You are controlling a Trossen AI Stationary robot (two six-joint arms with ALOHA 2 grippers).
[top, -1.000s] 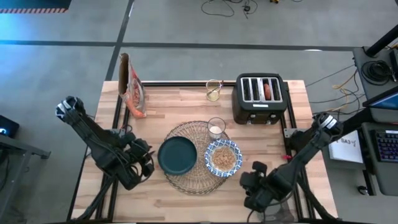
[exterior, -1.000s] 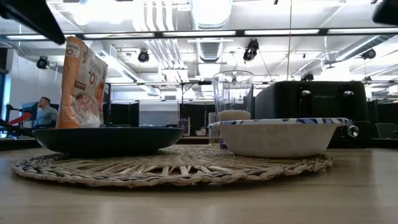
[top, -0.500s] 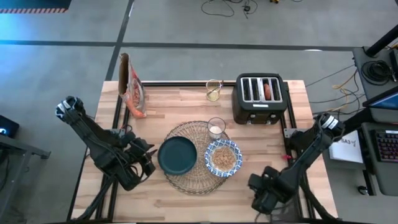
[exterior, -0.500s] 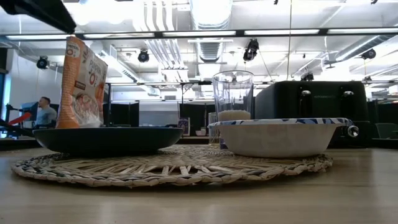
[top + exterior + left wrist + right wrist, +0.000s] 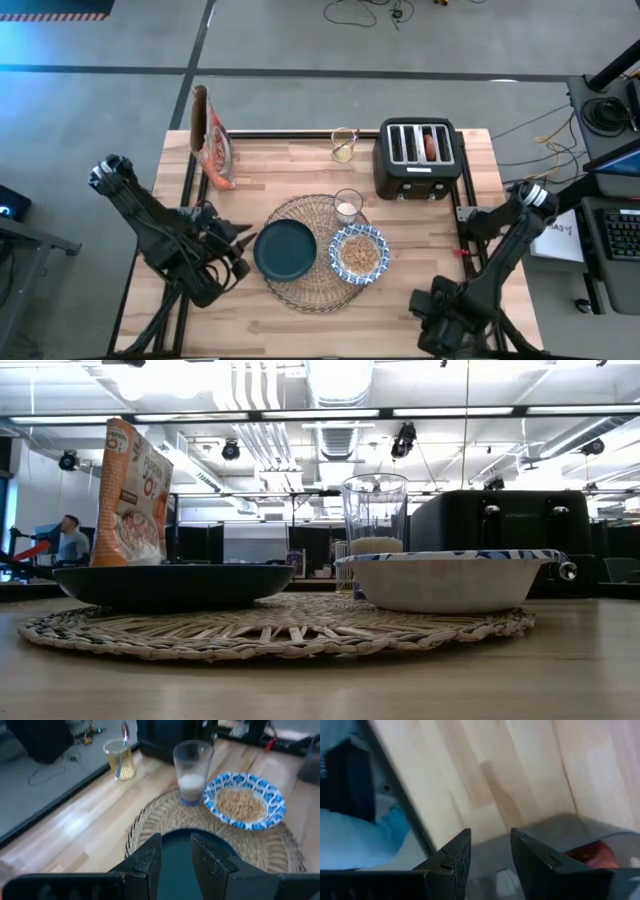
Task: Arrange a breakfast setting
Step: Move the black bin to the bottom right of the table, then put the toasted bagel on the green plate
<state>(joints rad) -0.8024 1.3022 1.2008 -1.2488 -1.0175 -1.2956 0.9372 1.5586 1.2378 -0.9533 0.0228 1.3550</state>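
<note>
The round straw placemat lies mid-table. On it rest the dark teal plate, the blue-and-white bowl with cereal in it, and the small clear glass with a little milk. A spoon stands in a yellowish jar at the far edge. My left gripper hangs open just left of the plate, pointing at it, with nothing between its fingers. My right gripper is open over the table's near right corner, and its fingers hold nothing.
A black four-slot toaster stands at the far right with something red in one slot. An orange cereal bag stands at the far left. A clear container with something red inside sits by my right gripper.
My right gripper has moved toward the table's near right corner, turning as it went. My left gripper has risen beside the plate and tipped its fingers up toward level. The setting's things have stayed where they were.
</note>
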